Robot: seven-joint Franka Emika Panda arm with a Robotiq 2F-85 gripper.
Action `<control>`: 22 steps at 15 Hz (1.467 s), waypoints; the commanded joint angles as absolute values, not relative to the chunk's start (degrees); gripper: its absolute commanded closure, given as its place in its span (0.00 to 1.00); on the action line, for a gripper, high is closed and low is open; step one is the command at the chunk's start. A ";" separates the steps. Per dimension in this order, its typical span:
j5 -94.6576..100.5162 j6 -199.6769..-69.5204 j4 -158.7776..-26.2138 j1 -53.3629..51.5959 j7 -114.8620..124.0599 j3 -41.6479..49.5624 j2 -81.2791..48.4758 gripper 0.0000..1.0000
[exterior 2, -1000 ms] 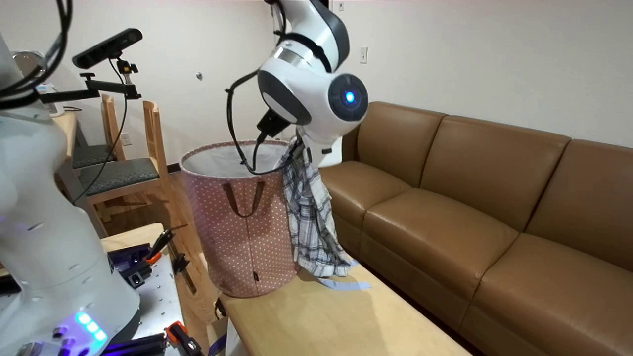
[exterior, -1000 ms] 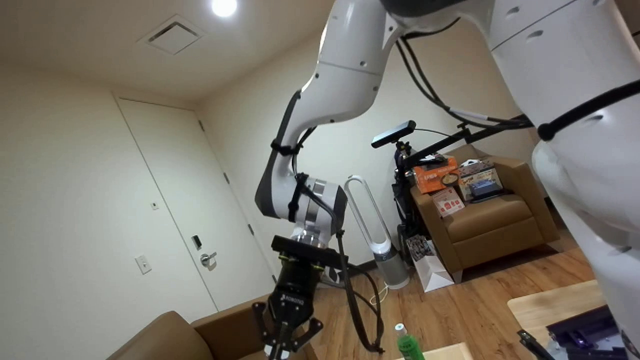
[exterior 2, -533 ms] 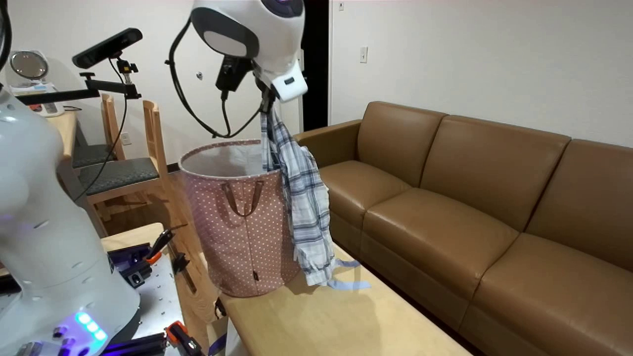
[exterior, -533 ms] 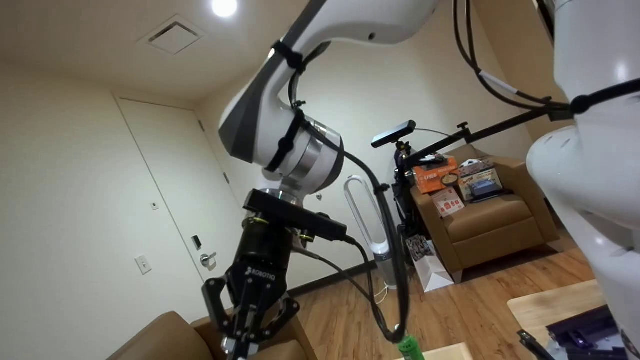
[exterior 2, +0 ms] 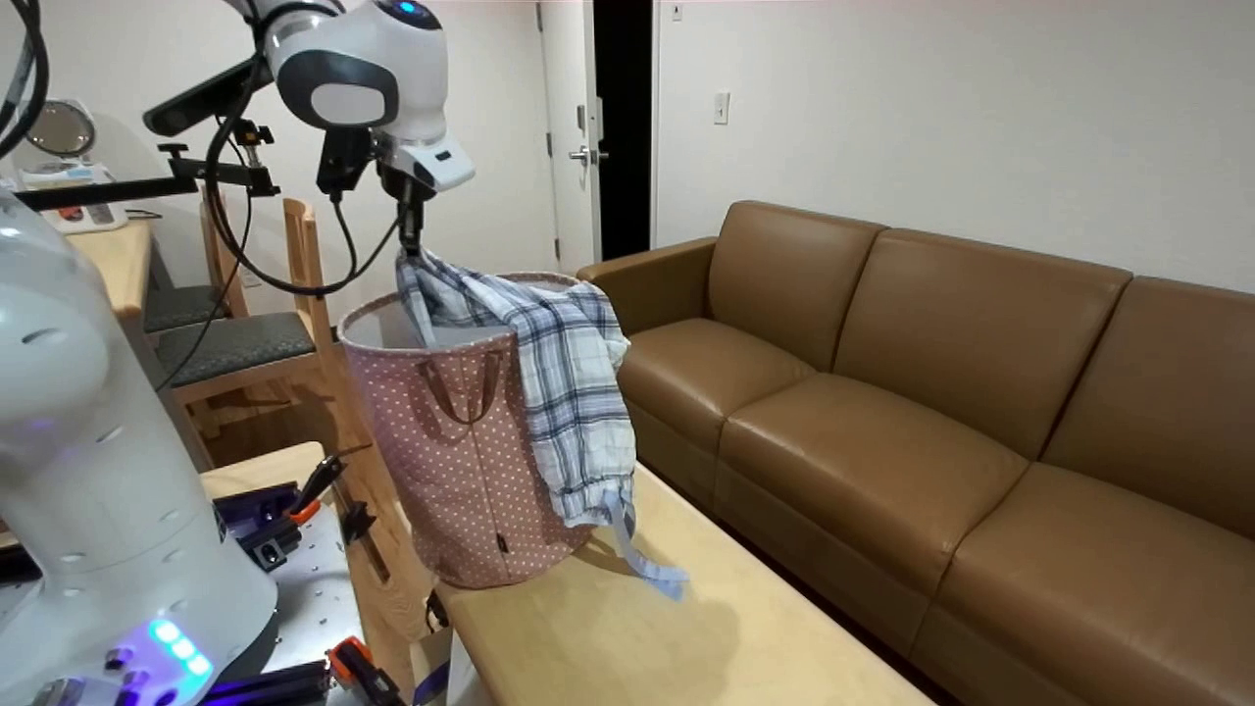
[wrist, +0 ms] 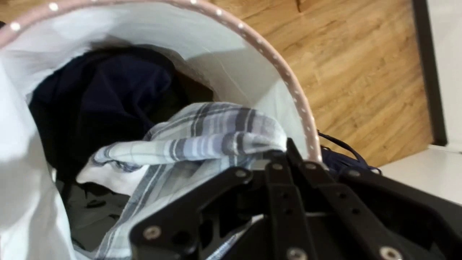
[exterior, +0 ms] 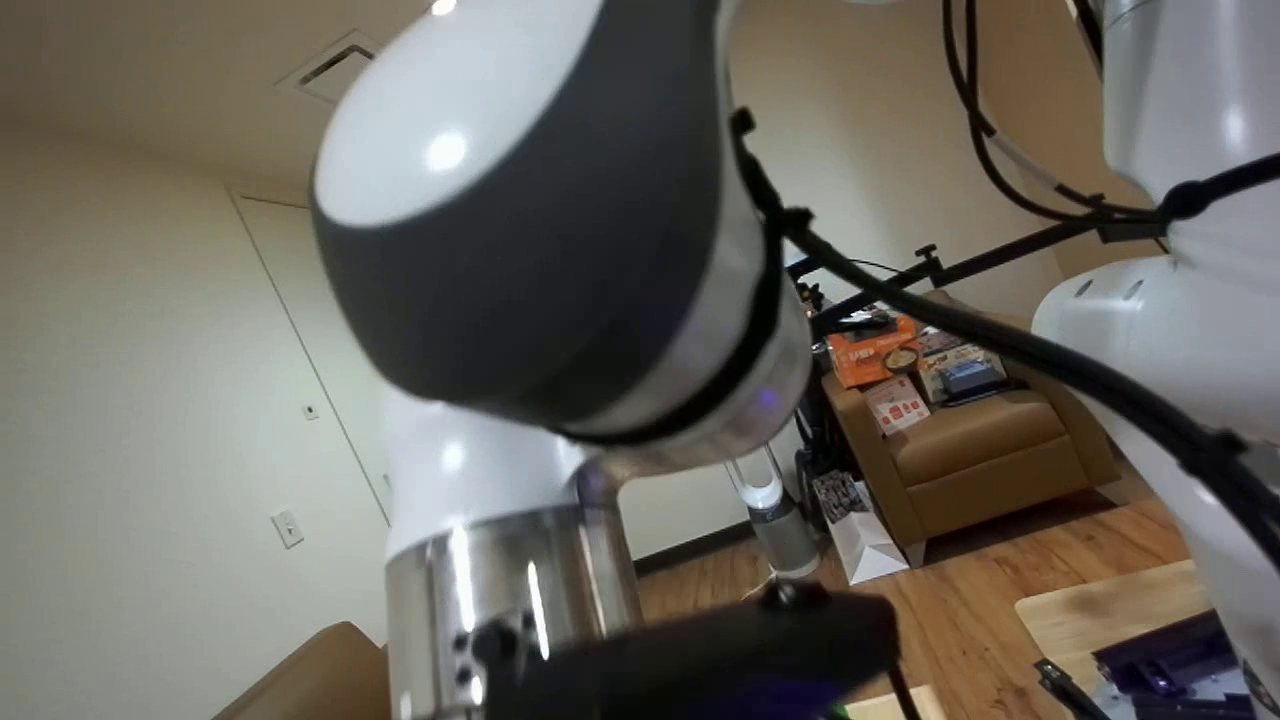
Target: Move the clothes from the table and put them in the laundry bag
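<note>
A blue, white and grey plaid shirt (exterior 2: pixel 578 402) drapes over the rim of the pink dotted laundry bag (exterior 2: pixel 471 480). Its upper end is in my gripper (exterior 2: pixel 412 245); its lower part hangs outside the bag. A light blue strip (exterior 2: pixel 642 564) trails from its lower end onto the table (exterior 2: pixel 686 647). In the wrist view, my gripper (wrist: pixel 287 148) is shut on the shirt (wrist: pixel 223 135), above the bag's mouth near its rim (wrist: pixel 281 68). Dark blue clothing (wrist: pixel 119 83) lies inside the bag. In an exterior view the gripper fingers are below the picture's edge.
A brown sofa (exterior 2: pixel 863 431) runs along the table's far side. Chairs (exterior 2: pixel 240 343) and a camera on a bracket (exterior 2: pixel 211 98) stand behind the bag. Tools and clamps (exterior 2: pixel 284 520) lie by the robot base. A dark strapped item (wrist: pixel 339 157) lies outside the bag.
My gripper has moved left in an exterior view, to over the bag's mouth, pulling the shirt across the rim. The blue strip's upper end has lifted, and the bag's top has shifted slightly left.
</note>
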State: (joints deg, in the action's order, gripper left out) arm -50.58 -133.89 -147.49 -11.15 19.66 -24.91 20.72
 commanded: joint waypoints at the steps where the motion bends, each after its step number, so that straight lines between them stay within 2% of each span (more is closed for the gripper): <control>1: -42.00 -137.74 -145.92 -11.05 27.36 -26.41 8.20 0.96; 3: -37.30 -137.54 -145.74 -10.33 30.20 -23.57 2.75 0.96; 4: -35.44 -136.81 -145.53 -9.97 31.07 -21.40 0.36 0.92; 5: -34.13 -135.45 -145.17 -9.60 31.70 -19.11 -1.57 0.69; 8: -33.87 -134.09 -146.46 -8.21 30.34 -12.78 -1.40 0.60; 13: -35.64 -131.48 -150.86 -5.67 28.30 -6.43 7.96 0.29; 17: -33.08 -123.32 -151.59 -5.38 28.21 -5.23 16.43 0.03; 18: -33.15 -122.10 -151.98 -5.37 28.39 -5.24 19.02 0.00; 22: -36.47 -121.70 -153.29 -2.55 28.77 -2.29 24.75 0.00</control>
State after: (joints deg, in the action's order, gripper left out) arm -34.27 -122.03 -150.58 -5.57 28.78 -4.30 19.73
